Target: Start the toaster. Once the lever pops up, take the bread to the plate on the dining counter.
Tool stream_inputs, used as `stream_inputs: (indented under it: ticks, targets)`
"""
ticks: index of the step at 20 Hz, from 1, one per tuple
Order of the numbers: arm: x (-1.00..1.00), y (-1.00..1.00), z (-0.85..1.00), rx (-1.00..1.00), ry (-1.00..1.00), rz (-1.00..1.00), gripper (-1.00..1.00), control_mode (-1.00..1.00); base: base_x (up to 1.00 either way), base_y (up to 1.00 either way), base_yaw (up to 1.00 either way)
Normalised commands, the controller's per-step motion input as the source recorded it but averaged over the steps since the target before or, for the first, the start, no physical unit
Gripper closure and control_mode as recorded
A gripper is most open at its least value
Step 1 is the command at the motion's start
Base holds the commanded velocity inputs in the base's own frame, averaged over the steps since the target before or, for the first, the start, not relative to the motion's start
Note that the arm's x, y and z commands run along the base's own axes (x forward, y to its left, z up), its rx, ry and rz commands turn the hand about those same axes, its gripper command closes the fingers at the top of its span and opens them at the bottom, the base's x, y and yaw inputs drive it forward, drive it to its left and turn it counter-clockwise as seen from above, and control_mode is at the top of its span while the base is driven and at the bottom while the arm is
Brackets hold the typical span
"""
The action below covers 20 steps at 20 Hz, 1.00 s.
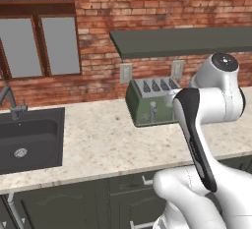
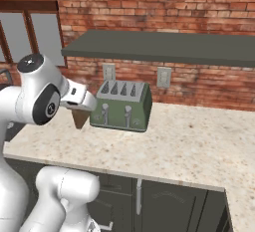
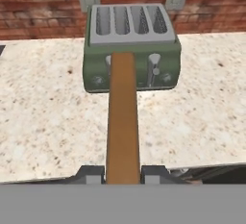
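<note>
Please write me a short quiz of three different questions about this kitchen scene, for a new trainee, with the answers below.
1. True or false: the gripper is shut on the bread.
2. Where does the toaster stand? A) in the sink B) on the worktop, against the brick wall C) on the shelf
3. Fill in: the toaster's top has ____ slots.

Key:
1. True. The brown slice sits edge-on between the two fingers, in front of the toaster.
2. B. The sink lies to its left, and the shelf hangs above it.
3. Four.
</note>
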Motion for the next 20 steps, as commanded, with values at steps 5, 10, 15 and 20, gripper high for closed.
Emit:
stream_inputs:
  ticks: [5,10,15,20]
  targets:
    - [-0.28,0.00,0.00,0.00,0.00,0.00,1.00,-1.00,0.00,0.00,0.00]
    - [-0.05,0.00,0.00,0.00,0.00,0.00,1.00,1.00,-0.45,0.00,0.00]
    - [0.00,0.00,0.00,0.00,0.00,0.00,1.00,1.00,-0.97,0.15,0.26]
    - [0.00,0.00,0.00,0.00,0.00,0.00,1.00,1.00,-0.42,0.48,0.89]
